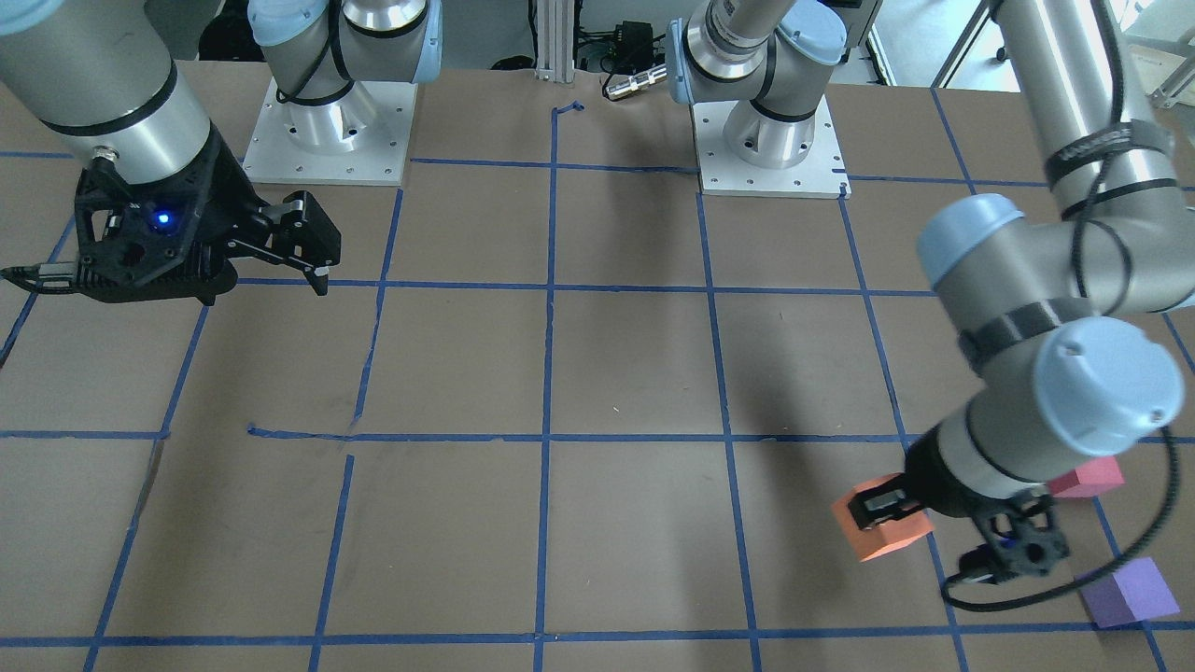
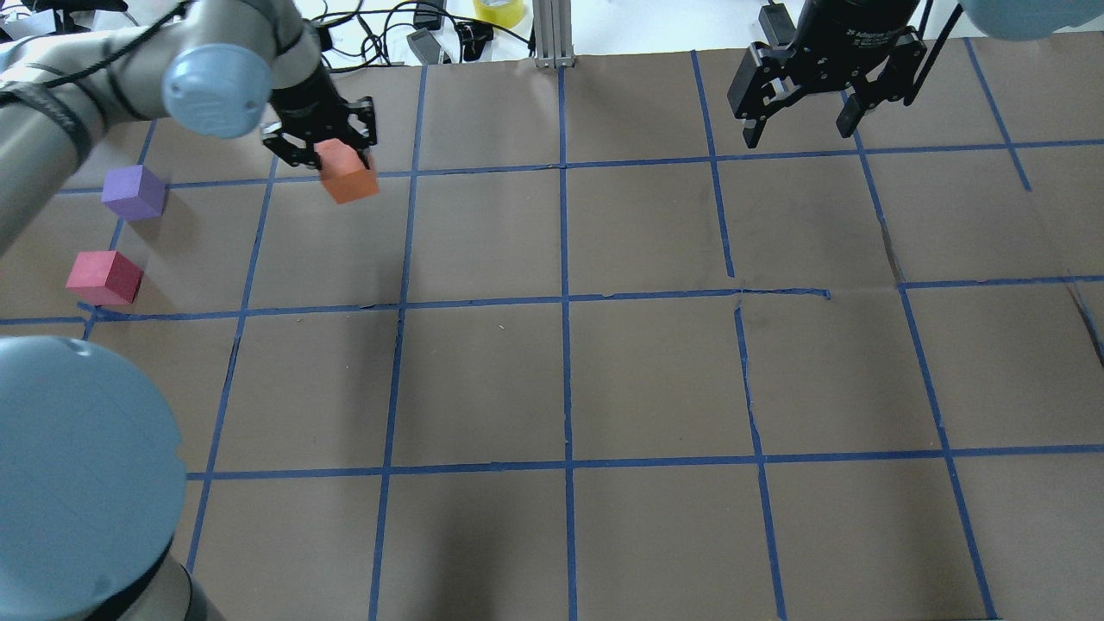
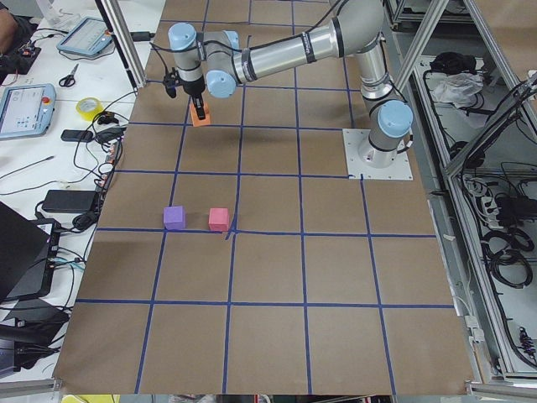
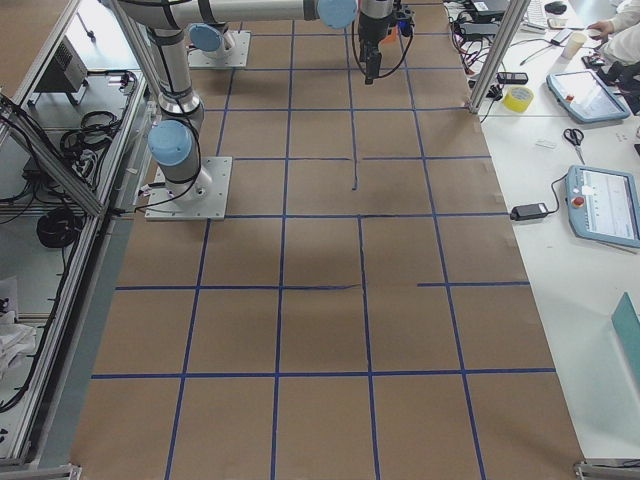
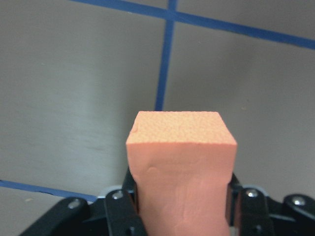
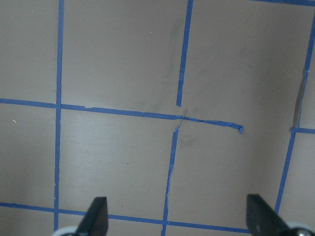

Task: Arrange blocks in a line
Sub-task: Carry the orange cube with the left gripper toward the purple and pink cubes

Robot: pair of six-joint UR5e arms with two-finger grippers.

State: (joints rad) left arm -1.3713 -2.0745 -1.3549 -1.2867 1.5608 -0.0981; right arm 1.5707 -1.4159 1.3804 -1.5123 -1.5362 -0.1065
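My left gripper point(image 2: 332, 157) is shut on the orange block point(image 2: 348, 175) and holds it above the table at the far left; it also shows in the front view point(image 1: 882, 528), the left exterior view point(image 3: 200, 114) and the left wrist view point(image 5: 180, 162). The purple block point(image 2: 134, 191) and the red-pink block point(image 2: 104, 277) rest side by side on the table, to the left of the orange one; they also show in the front view, purple point(image 1: 1128, 592) and red-pink point(image 1: 1088, 477). My right gripper point(image 2: 802, 129) is open and empty, high over the far right.
The brown table point(image 2: 569, 379) bears a grid of blue tape lines. Both arm bases point(image 1: 766, 140) stand at the robot's edge. Beyond the far edge lie cables and a yellow tape roll point(image 2: 498, 10). Tablets and tools point(image 3: 25, 105) lie on the operators' side table.
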